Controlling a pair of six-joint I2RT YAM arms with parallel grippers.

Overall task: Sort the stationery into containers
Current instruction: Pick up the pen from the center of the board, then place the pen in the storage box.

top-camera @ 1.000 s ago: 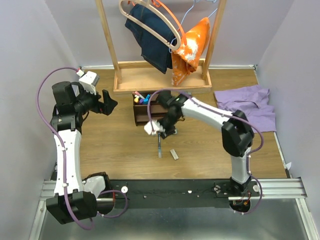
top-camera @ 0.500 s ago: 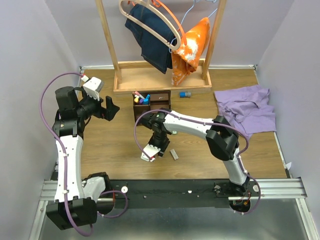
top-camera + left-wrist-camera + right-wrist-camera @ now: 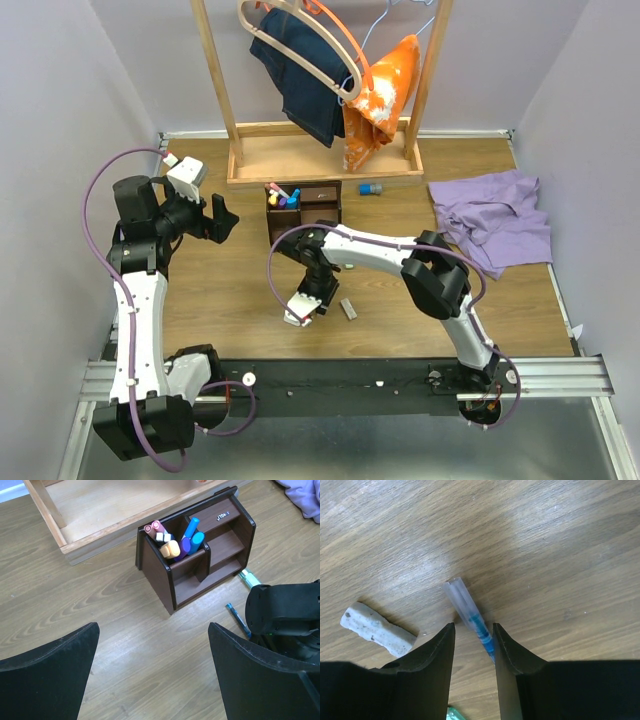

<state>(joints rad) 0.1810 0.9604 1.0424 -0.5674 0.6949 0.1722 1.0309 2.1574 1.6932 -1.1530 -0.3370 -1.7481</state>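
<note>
A clear pen with blue ink (image 3: 468, 611) lies flat on the wooden table, and my right gripper (image 3: 474, 636) stands over it, pointing down. Its jaws are narrowly apart with the pen between them; the pen touches the right finger, with a gap on the left. A beige eraser block (image 3: 377, 628) lies just right of it, also seen as the eraser (image 3: 348, 308). The dark brown organizer (image 3: 303, 205) holds several highlighters and markers (image 3: 172, 542) in its upright slot. My left gripper (image 3: 222, 218) hangs wide open and empty, left of the organizer (image 3: 200, 565).
A blue-capped item (image 3: 371, 188) lies right of the organizer. A green highlighter (image 3: 248, 577) rests by the organizer's front corner. The light-wood clothes rack (image 3: 320, 165) stands behind, and a purple cloth (image 3: 495, 215) lies at the right.
My right gripper came away from the organizer, dropped to the table over the blue pen, and its jaws have narrowed around it. The left arm shifted slightly.
</note>
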